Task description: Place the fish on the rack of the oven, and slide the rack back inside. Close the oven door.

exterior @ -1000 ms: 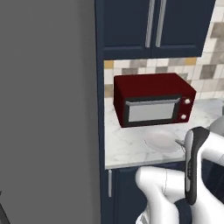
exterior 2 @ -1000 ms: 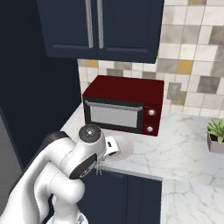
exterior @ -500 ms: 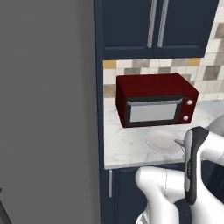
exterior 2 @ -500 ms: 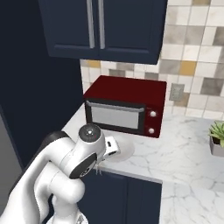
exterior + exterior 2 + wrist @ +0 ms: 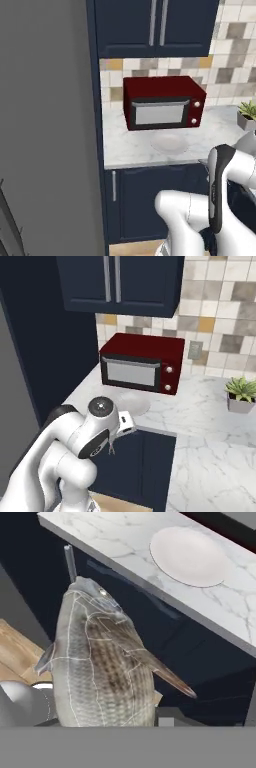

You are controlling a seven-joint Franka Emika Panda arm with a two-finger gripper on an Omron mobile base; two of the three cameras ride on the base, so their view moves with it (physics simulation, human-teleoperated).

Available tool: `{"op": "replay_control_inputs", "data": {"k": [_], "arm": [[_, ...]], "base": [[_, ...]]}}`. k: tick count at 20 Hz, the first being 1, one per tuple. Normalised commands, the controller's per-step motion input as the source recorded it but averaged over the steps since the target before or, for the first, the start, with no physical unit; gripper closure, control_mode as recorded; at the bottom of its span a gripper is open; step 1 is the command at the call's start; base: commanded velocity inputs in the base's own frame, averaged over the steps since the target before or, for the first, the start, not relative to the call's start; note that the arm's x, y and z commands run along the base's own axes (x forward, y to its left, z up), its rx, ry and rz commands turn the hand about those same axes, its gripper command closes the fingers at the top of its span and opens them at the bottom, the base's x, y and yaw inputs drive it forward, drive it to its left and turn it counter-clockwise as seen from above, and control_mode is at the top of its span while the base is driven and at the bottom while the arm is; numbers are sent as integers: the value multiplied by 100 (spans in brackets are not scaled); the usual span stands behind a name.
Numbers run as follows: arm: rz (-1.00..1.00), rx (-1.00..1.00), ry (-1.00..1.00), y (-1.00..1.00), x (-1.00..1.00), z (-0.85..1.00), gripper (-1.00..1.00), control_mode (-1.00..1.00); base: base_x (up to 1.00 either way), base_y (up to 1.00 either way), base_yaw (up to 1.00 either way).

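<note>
Fish (image 5: 100, 667) fills the middle of the hand view, grey-silver with darker scales, its head pointing up and away from the camera, its body rising straight from where the pincer fingertips would be. The tips themselves are hidden behind it, but the way the fish rides fixed in front of the hand camera says the pincer is clenched on it, carrying it clear of the worktop (image 5: 125, 549). In the right base view the pincer (image 5: 112, 448) hangs below the folded arm, in front of the navy base cabinet (image 5: 135, 466), with the fish too small there to make out.

Behind the fish in the hand view lies the round white plate (image 5: 189, 556), bare, on the marble worktop; the same plate (image 5: 170, 143) sits just in front of the red microwave (image 5: 162, 102) in the left base view. A small potted plant (image 5: 241, 394) stands farther along the worktop.

As for progress, I judge the pick-up done and everything else still ahead: the fish must be taken to the oven, laid on the rack, the rack pushed in and the door shut. None of those three can be seen from here, so the base probably has to travel first.
</note>
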Motion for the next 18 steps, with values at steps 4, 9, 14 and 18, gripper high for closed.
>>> {"op": "replay_control_inputs", "data": {"k": [4,9,14,18], "arm": [[0,0,0,0,0,0,100,100],[0,0,0,0,0,0,100,100],[0,0,0,0,0,0,100,100],[0,0,0,0,0,0,100,100]], "base": [[-100,-39,0],[-69,63,6],[-3,100,19],[0,100,33]]}}
